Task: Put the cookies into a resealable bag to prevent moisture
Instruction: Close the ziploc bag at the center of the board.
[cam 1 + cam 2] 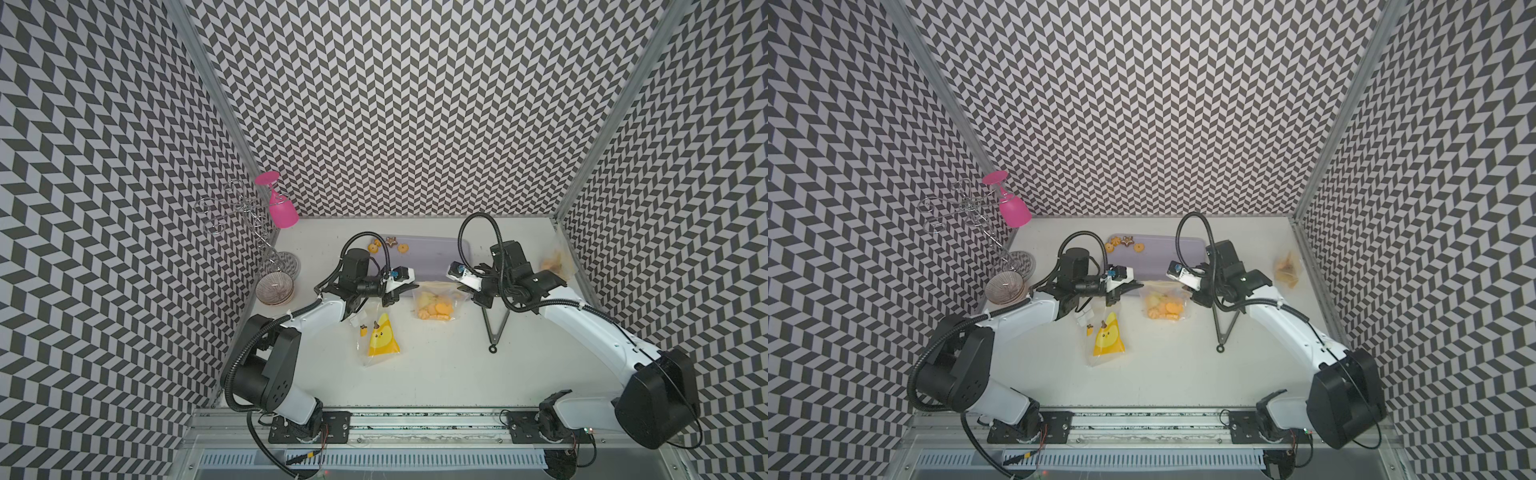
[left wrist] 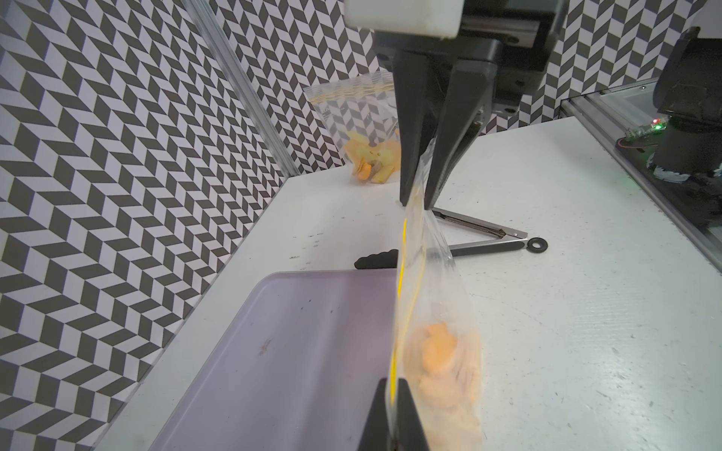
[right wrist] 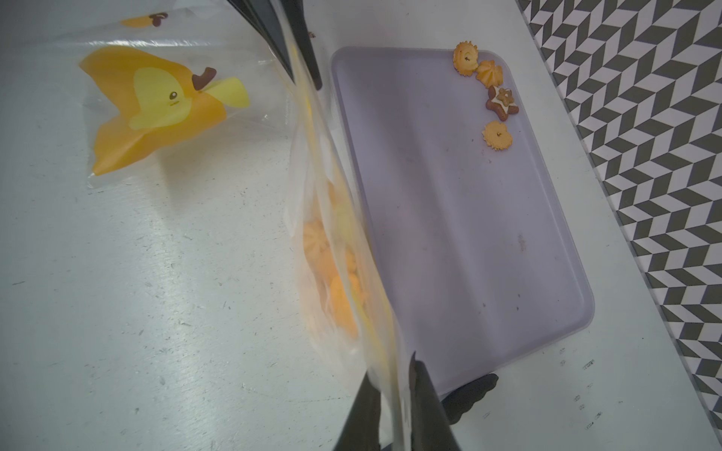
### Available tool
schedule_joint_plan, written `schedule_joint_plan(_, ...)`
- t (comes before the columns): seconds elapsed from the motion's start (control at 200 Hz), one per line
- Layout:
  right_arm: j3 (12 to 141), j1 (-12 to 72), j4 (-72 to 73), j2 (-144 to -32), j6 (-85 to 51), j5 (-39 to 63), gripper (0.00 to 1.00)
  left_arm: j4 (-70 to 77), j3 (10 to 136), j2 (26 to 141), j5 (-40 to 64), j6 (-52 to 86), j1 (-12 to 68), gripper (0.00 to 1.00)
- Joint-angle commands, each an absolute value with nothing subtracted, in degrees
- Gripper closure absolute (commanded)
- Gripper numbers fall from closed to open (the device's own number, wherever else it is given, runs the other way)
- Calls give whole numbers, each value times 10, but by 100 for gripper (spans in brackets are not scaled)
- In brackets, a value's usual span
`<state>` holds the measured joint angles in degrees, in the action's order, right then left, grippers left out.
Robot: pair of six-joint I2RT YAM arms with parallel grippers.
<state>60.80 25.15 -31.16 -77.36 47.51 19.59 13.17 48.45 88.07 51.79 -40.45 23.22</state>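
scuffed white table (image 2: pixel 586 312) | left end effector (image 2: pixel 394 394), right end effector (image 2: pixel 415 197): clamped on clear plastic bag (image 2: pixel 433 273) | orange cookies (image 2: pixel 441 347) inside

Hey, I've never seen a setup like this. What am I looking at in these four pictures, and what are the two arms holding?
These are two robot arms at a white table. Two pictures look down from a paired camera overhead; the other two come from a camera on each arm's wrist. The left gripper and the right gripper are each shut on the top edge of one clear bag, held between them, with orange cookies inside. On the table lie a lilac tray with four loose cookies in one corner, metal tongs, and a chick-print bag.
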Motion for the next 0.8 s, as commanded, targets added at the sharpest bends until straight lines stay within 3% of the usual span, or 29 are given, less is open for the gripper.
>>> schedule_joint_plan(0.0, 623, 258, -289, -777, 475, 201, 100, 119, 497, 882, 529, -416, 233, 100)
schedule_joint_plan(0.055, 626, 259, -292, -779, 476, 204, 100, 119, 496, 881, 530, -417, 234, 100)
schedule_joint_plan(0.09, 627, 261, -289, -780, 474, 202, 81, 119, 496, 881, 530, -417, 233, 100)
schedule_joint_plan(0.11, 627, 262, -286, -780, 474, 200, 78, 119, 497, 881, 529, -417, 233, 100)
schedule_joint_plan(0.14, 625, 262, -285, -780, 474, 201, 82, 118, 497, 881, 530, -417, 233, 100)
schedule_joint_plan(0.16, 626, 262, -285, -781, 475, 203, 94, 118, 497, 881, 529, -417, 233, 100)
schedule_joint_plan(0.185, 626, 263, -288, -781, 479, 204, 100, 118, 497, 881, 530, -417, 233, 100)
schedule_joint_plan(0.265, 630, 267, -299, -785, 485, 210, 100, 118, 497, 882, 529, -417, 233, 100)
schedule_joint_plan(0.315, 630, 270, -293, -786, 483, 202, 80, 117, 498, 883, 530, -417, 233, 100)
schedule_joint_plan(0.365, 628, 270, -289, -785, 485, 201, 82, 116, 499, 883, 531, -417, 233, 100)
schedule_joint_plan(0.401, 627, 271, -290, -784, 487, 204, 98, 116, 499, 882, 530, -416, 233, 100)
schedule_joint_plan(0.416, 627, 271, -290, -784, 488, 205, 100, 116, 498, 882, 531, -417, 233, 100)
schedule_joint_plan(0.486, 628, 274, -294, -787, 490, 212, 100, 115, 499, 883, 531, -417, 233, 100)
schedule_joint_plan(0.526, 628, 274, -291, -788, 490, 209, 82, 115, 499, 883, 531, -417, 234, 100)
schedule_joint_plan(0.551, 627, 275, -287, -787, 489, 206, 79, 114, 499, 883, 530, -417, 234, 100)
schedule_joint_plan(0.586, 626, 275, -284, -786, 489, 205, 82, 113, 499, 883, 531, -417, 235, 100)
schedule_joint_plan(0.626, 626, 276, -284, -786, 492, 208, 100, 113, 499, 883, 530, -417, 234, 100)
schedule_joint_plan(0.696, 626, 278, -285, -787, 494, 213, 100, 113, 500, 883, 530, -417, 236, 100)
schedule_joint_plan(0.731, 627, 279, -282, -788, 493, 212, 84, 113, 499, 882, 530, -417, 236, 100)
schedule_joint_plan(0.751, 626, 279, -279, -788, 492, 210, 81, 113, 499, 883, 529, -417, 237, 100)
schedule_joint_plan(0.776, 625, 280, -276, -787, 491, 208, 82, 112, 499, 884, 529, -417, 237, 100)
schedule_joint_plan(0.796, 624, 282, -276, -787, 492, 209, 90, 112, 499, 883, 528, -417, 237, 100)
